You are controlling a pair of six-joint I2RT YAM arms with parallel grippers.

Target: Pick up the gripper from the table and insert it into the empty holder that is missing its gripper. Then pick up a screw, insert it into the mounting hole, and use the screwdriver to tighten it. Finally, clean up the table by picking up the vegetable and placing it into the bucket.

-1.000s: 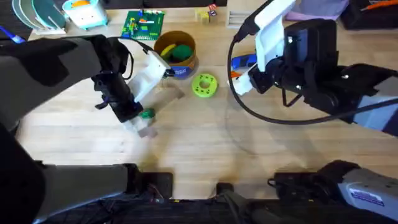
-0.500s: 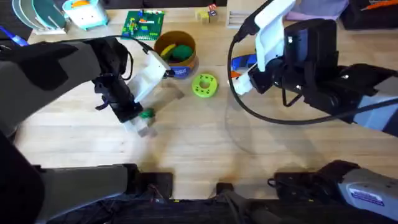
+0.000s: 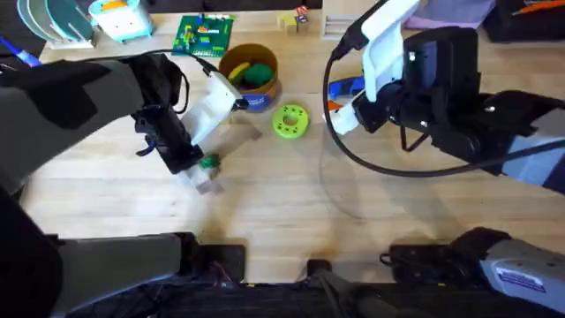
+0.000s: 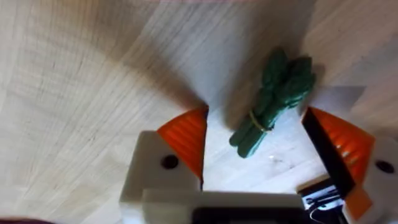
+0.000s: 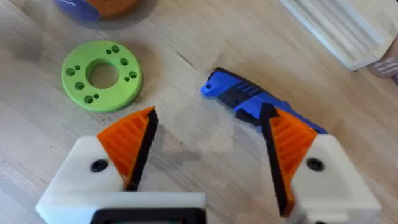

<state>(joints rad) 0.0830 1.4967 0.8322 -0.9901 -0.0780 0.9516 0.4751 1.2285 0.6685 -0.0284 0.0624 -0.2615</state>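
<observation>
The left gripper (image 4: 255, 140) is down at the table (image 3: 282, 212), jaws apart, with the vegetable (image 4: 272, 101) lying flat between its orange pads, seemingly untouched. The bucket (image 3: 250, 78) stands farther back, something green and yellow inside. The right gripper (image 5: 208, 146) hangs open near the screwdriver (image 5: 255, 104) and a green disc (image 5: 102, 75).

The right gripper's finger (image 5: 292, 146) is covering the screwdriver's (image 5: 239, 99) far half; the left arm is hiding most of the vegetable (image 3: 209, 162).
</observation>
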